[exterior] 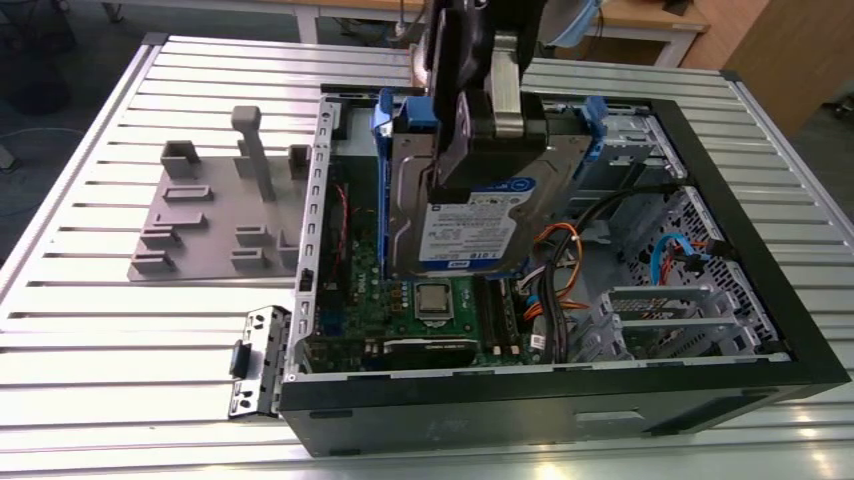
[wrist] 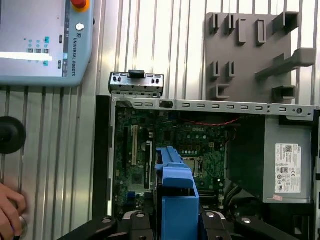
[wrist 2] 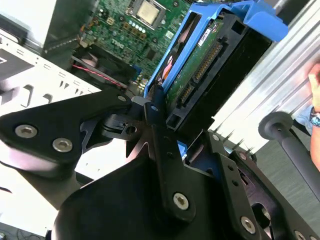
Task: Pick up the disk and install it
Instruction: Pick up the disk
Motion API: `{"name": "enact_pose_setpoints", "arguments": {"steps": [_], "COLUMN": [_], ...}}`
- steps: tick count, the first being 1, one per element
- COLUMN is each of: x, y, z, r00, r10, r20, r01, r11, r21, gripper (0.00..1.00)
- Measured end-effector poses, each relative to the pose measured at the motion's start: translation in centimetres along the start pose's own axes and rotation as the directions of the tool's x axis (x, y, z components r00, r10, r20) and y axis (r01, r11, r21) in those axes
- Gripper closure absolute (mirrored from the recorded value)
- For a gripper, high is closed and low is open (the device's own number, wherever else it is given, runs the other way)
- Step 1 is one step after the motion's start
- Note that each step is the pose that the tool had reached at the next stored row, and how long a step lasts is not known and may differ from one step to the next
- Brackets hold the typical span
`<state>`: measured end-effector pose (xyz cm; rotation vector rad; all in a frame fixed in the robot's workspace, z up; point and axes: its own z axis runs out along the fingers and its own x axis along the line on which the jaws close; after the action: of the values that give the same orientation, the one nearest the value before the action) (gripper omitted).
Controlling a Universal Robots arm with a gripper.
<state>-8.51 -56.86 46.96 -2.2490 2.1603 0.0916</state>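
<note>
Gripper (exterior: 491,125) is clamped on the disk's (exterior: 467,225) top end, holding it in air over the open case (exterior: 787,300). Disk's long axis runs in line w/ the jaws, free end pointing down at the mobo (exterior: 441,300).

Counted here are one gripper (exterior: 487,125), one disk (exterior: 467,225) in its blue carrier, and one open computer case (exterior: 747,290), which has one motherboard (wrist: 170,145), one processor (exterior: 434,298) and one grey metal box (wrist: 287,165) with a white sticker. Around the case are one slatted table (exterior: 134,330), one grey fixture plate (exterior: 200,220), one small black bracket (exterior: 260,360) and one teach pendant (wrist: 45,40). One person's hand (wrist: 10,210) appears in the first wrist view
</note>
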Motion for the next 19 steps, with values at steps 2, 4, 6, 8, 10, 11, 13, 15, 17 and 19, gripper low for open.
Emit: {"name": "enact_pose_setpoints", "arguments": {"steps": [2, 4, 6, 8, 10, 11, 13, 15, 17, 19], "x": [0.45, 0.60, 0.59, 0.60, 0.60, 0.61, 0.61, 0.64, 0.68, 0.73], "y": [0.01, 0.02, 0.02, 0.01, 0.00, -0.06, -0.25, -0.58, -0.99, -1.37], "z": [-0.02, -0.02, -0.02, -0.03, -0.03, -0.03, -0.03, -0.04, -0.05, -0.05], "r00": [1.0000, 1.0000, 1.0000, 1.0000, 1.0000, 1.0000, 1.0000, 1.0000, 1.0000, 1.0000], "r10": [0.000, 0.000, 0.000, 0.000, 0.000, 0.000, 0.000, 0.000, 0.000, 0.000], "r20": [-0.0001, 0.0000, 0.0000, -0.0001, -0.0001, -0.0002, -0.0004, -0.0005, -0.0005, -0.0005], "r01": [0.000, 0.000, 0.000, 0.000, 0.000, 0.000, 0.000, 0.000, 0.000, 0.000], "r11": [1.0000, 1.0000, 1.0000, 1.0000, 1.0000, 1.0000, 1.0000, 1.0000, 1.0000, 1.0000], "r21": [0.0000, 0.0000, 0.0000, 0.0000, 0.0000, -0.0001, -0.0001, -0.0002, -0.0005, -0.0008], "gripper": [0.64, 0.64, 0.64, 0.64, 0.64, 0.64, 0.64, 0.64, 0.64, 0.64]}}
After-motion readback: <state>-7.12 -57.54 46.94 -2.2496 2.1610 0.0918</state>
